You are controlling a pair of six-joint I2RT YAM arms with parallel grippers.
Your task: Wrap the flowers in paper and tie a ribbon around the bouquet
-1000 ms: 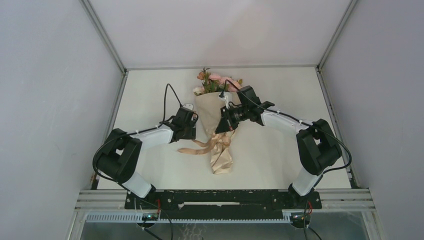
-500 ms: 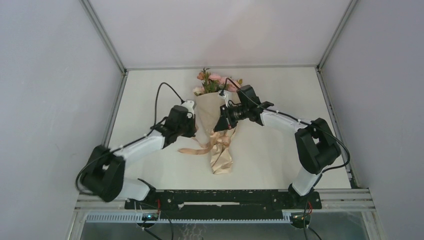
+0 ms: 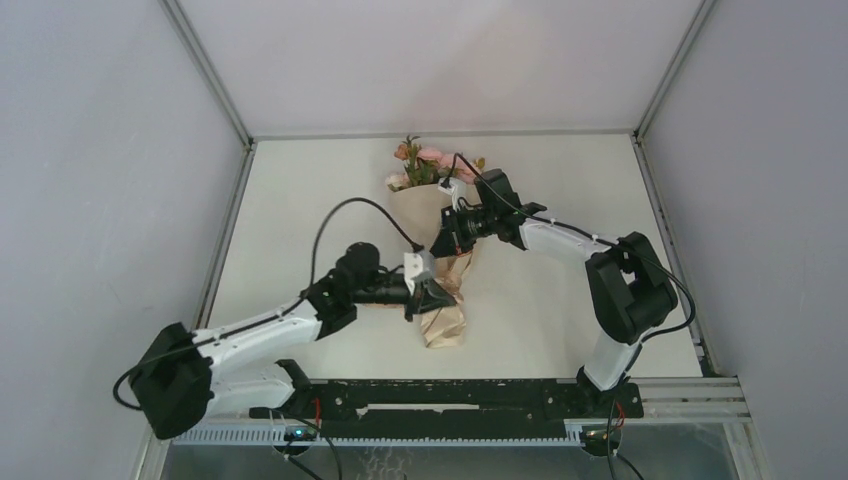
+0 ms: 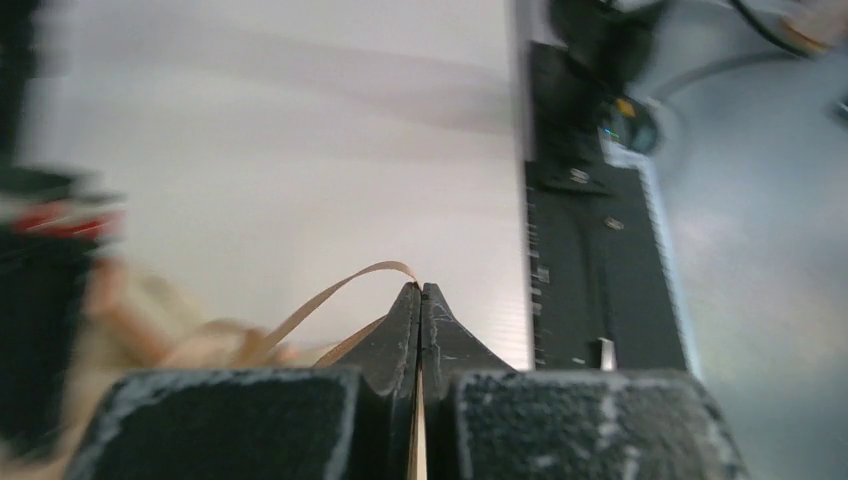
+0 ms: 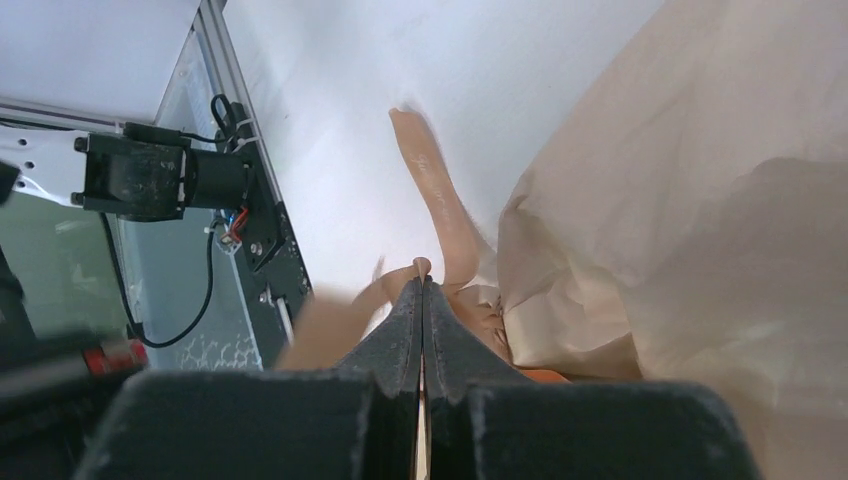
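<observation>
The flowers lie wrapped in the paper on the desk, blooms at the far end, while the left hand and right hand each pinch shut on a strand of the ribbon.

Two tools, one sheet of paper, one bunch of flowers, one ribbon

Our left arm stretches low toward the middle, left gripper clamped tight. Our right arm bends inward at the elbow, right gripper clamped tight too.
</observation>
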